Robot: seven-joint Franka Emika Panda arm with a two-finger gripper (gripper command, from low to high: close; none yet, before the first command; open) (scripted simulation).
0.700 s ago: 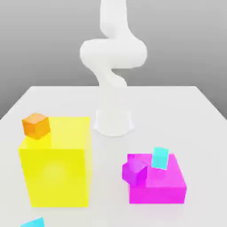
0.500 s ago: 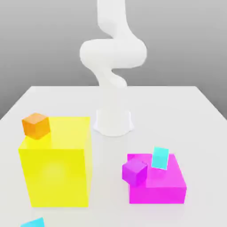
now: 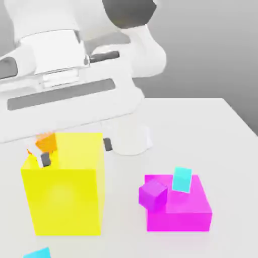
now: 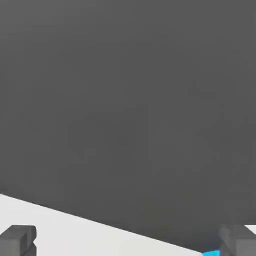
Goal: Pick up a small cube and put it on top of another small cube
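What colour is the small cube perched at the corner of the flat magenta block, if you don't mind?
Purple-violet; the exterior view shows it best.

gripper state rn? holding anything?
gripper: open, jaws spread wide, nothing held between the fingers.

Exterior view: high front, facing arm base across table (image 3: 221, 121). Hand view: looking down, past table edge to dark floor.
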